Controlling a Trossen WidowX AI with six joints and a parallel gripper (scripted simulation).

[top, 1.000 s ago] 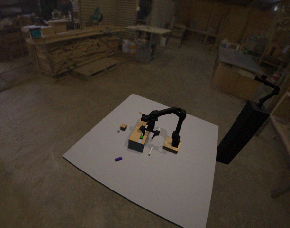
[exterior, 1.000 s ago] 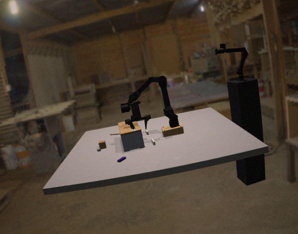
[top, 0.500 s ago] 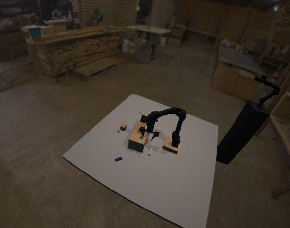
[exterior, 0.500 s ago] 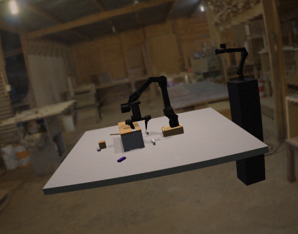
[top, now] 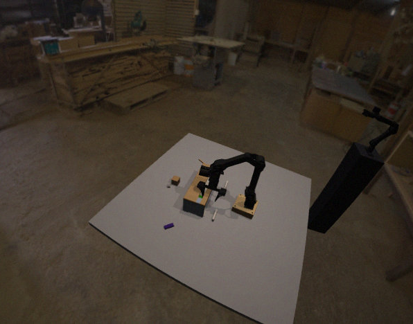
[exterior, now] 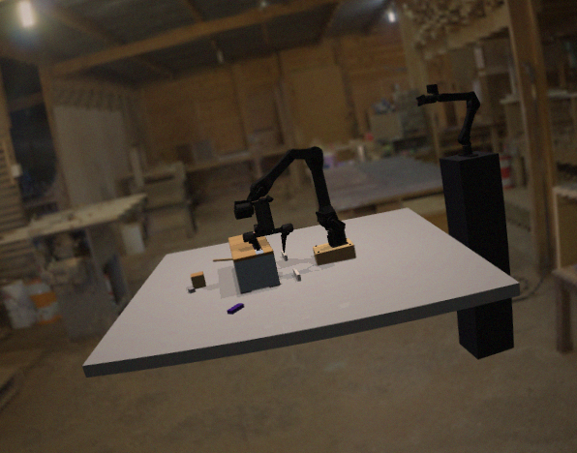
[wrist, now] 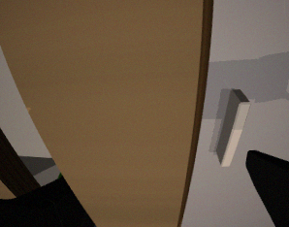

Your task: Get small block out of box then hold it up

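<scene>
The box (top: pixel 193 205) (exterior: pixel 257 273) (wrist: pixel 119 97) stands upright on the table, with a wooden top and a blue-grey end wall. A small green patch, perhaps the block (top: pixel 200 196), shows by a light area at the near end of the top, beside one fingertip; only a sliver of green shows in the wrist view. The shelf and clear front are hidden or too small to make out. My gripper (top: pixel 209 197) (exterior: pixel 271 251) (wrist: pixel 178 161) is open and empty, pointing down. One finger is over or at the box's near end, the other hangs outside on the arm-base side. Contact cannot be told.
Two white bars (top: pixel 214 214) (exterior: pixel 296 274) lie between the box and the arm's base; one bar (wrist: pixel 233 131) shows in the wrist view. A wooden cube (top: pixel 175 180) (exterior: pixel 197 279) and small grey piece (top: pixel 168 186) (exterior: pixel 191 289) lie beyond the box. A purple block (top: pixel 168 226) (exterior: pixel 235 308) lies nearer the cameras.
</scene>
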